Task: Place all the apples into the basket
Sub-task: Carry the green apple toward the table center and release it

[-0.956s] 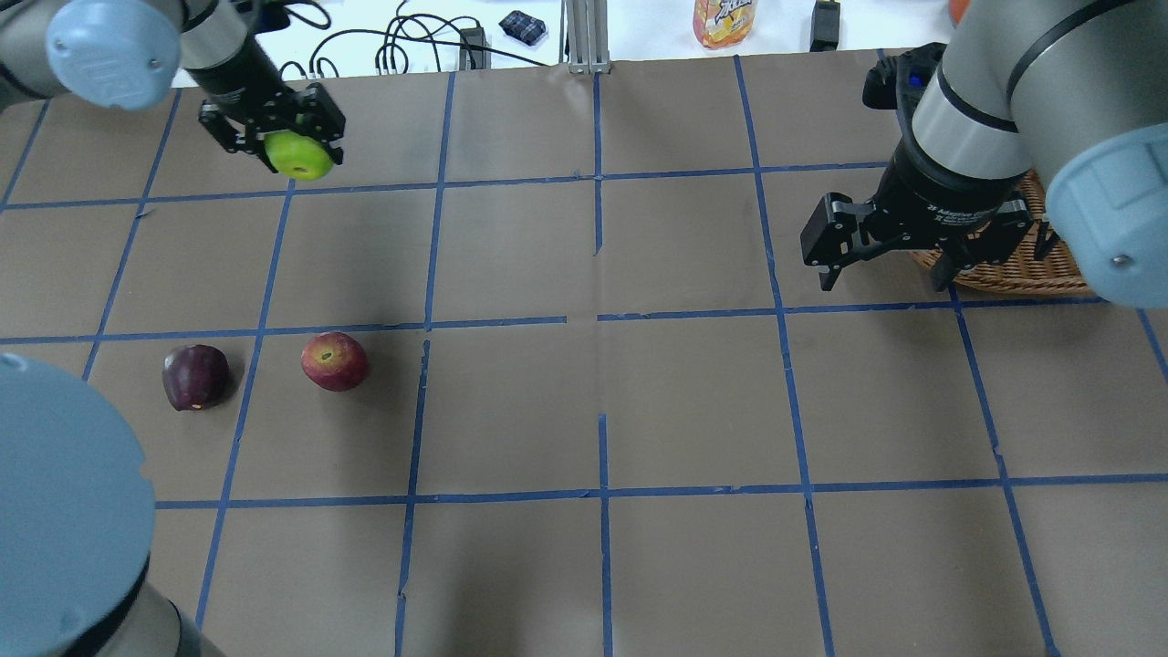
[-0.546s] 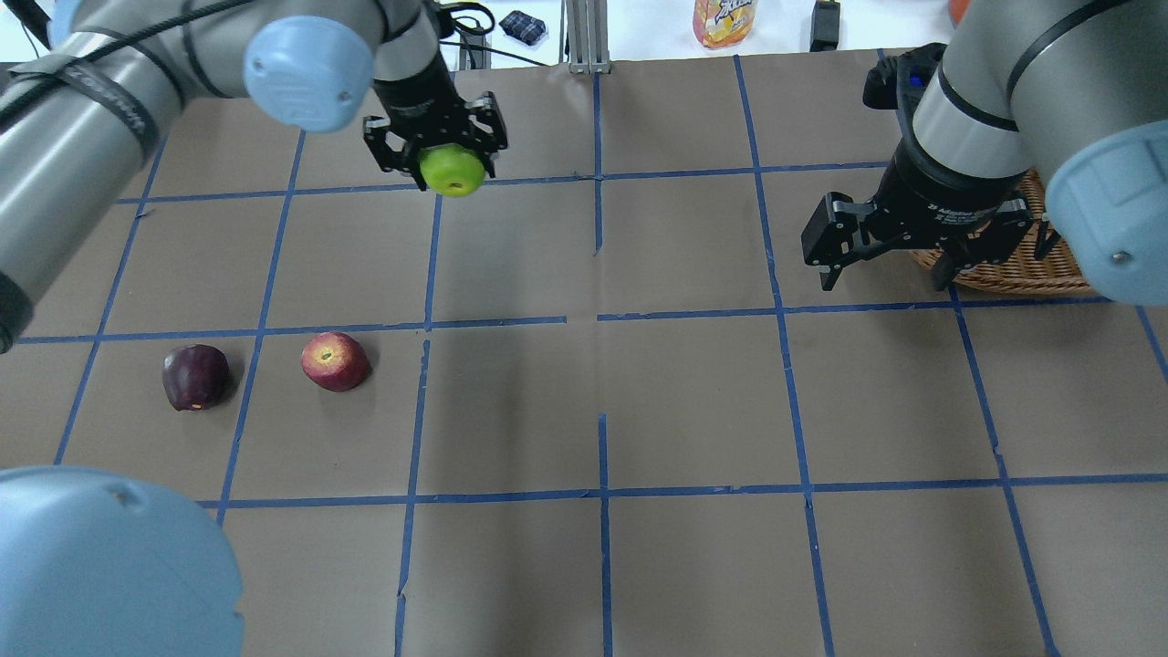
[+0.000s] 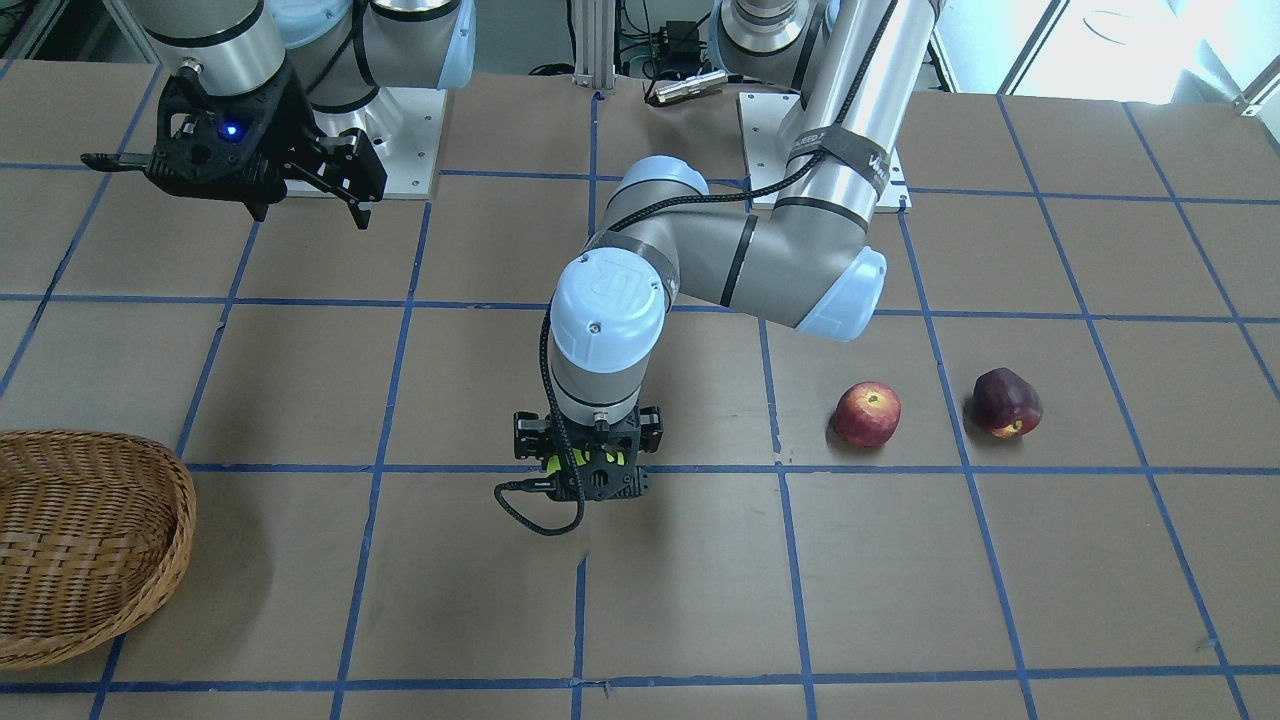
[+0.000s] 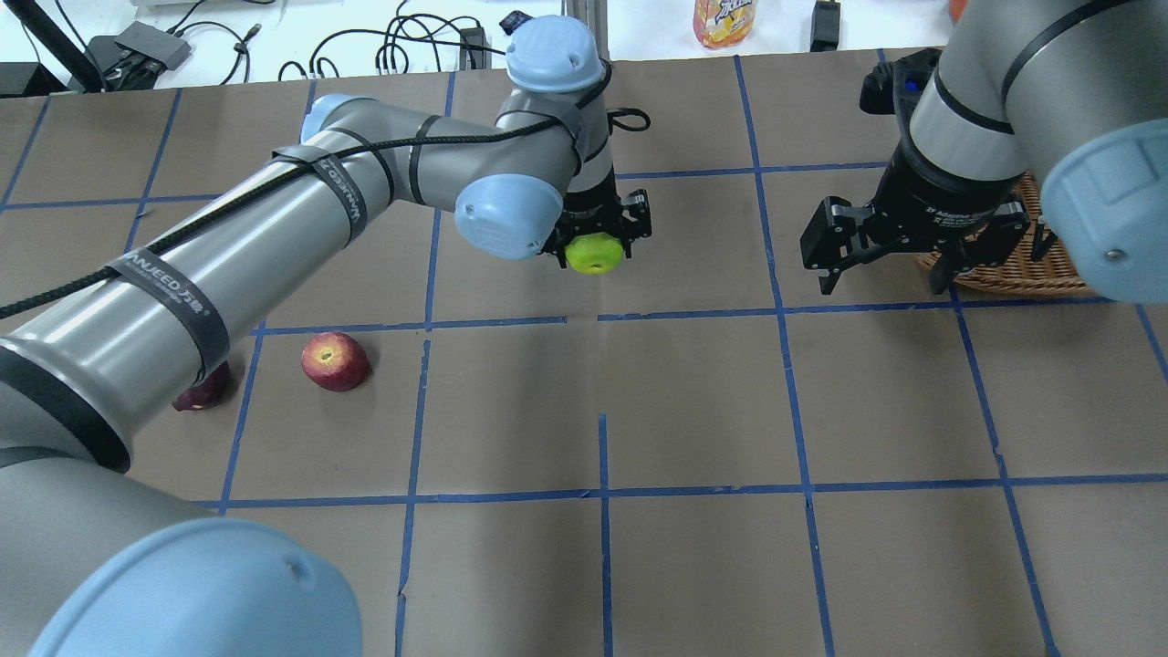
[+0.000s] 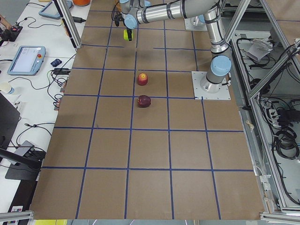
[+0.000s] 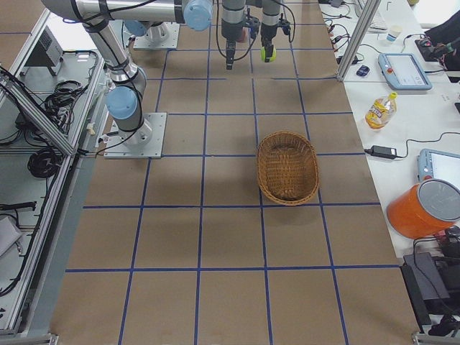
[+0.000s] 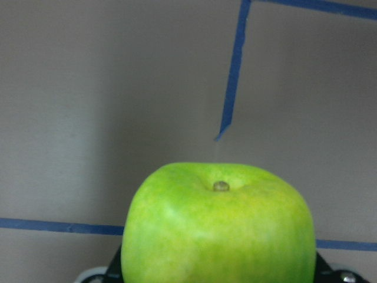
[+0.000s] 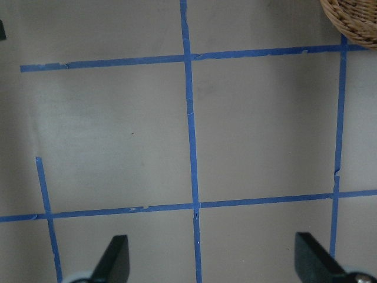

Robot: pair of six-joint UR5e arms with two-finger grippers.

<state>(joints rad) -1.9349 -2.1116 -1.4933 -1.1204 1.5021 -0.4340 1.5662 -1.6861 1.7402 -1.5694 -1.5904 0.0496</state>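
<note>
Overhead exterior view, left to right: the dark maroon apple (image 4: 205,392) lies on the brown paper-covered table (image 4: 693,411), half hidden behind the left arm's forearm. Near it to the right, not touching, sits the red apple (image 4: 336,361) with its yellowish dimple turned up. Both rest in the same row of blue tape squares.

Farther right and one row deeper, near the table's middle tape line, the left gripper (image 4: 596,245) points down with its fingers clamped on either side of the yellow-green apple (image 4: 595,255). The left wrist-mounted view shows that apple filling the lower frame, a small brown dimple facing the camera and taped paper beyond it.

Well apart to the right, the right gripper (image 4: 883,283) hangs over the table with its fingers spread wide. The right wrist-mounted view shows only taped paper between them.

Just beside that gripper, at the table's right side, sits the wicker basket (image 4: 1013,269), mostly covered by the right arm. All three apples are outside it.
</note>
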